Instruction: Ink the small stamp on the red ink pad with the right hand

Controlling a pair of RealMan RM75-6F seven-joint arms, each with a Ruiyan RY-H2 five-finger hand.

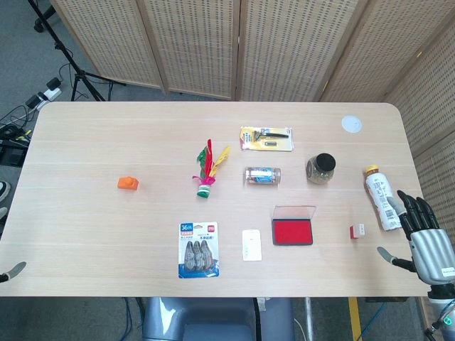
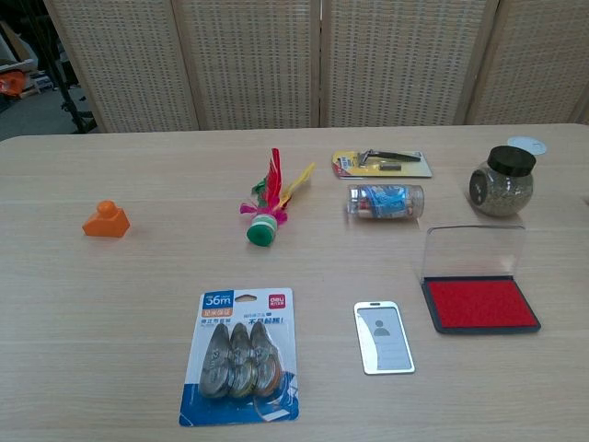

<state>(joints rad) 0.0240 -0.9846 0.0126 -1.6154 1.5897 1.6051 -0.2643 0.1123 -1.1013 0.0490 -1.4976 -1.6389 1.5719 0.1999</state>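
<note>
The red ink pad (image 1: 292, 231) lies open at the front right of the table, its clear lid (image 1: 293, 212) tipped back; the chest view shows the pad (image 2: 479, 304) too. The small red and white stamp (image 1: 357, 231) lies on the table just right of the pad, outside the chest view. My right hand (image 1: 424, 240) hovers at the table's right front edge, to the right of the stamp and apart from it, fingers spread and holding nothing. Only a fingertip of my left hand (image 1: 13, 271) shows at the left edge.
A drink bottle (image 1: 382, 197) lies just beside my right hand. Behind the pad stand a dark-lidded jar (image 1: 321, 168), a clear tube (image 1: 262, 175) and a razor pack (image 1: 266, 138). A badge card (image 1: 252, 244), tape pack (image 1: 197, 249), shuttlecock (image 1: 207, 170) and orange block (image 1: 128, 183) lie further left.
</note>
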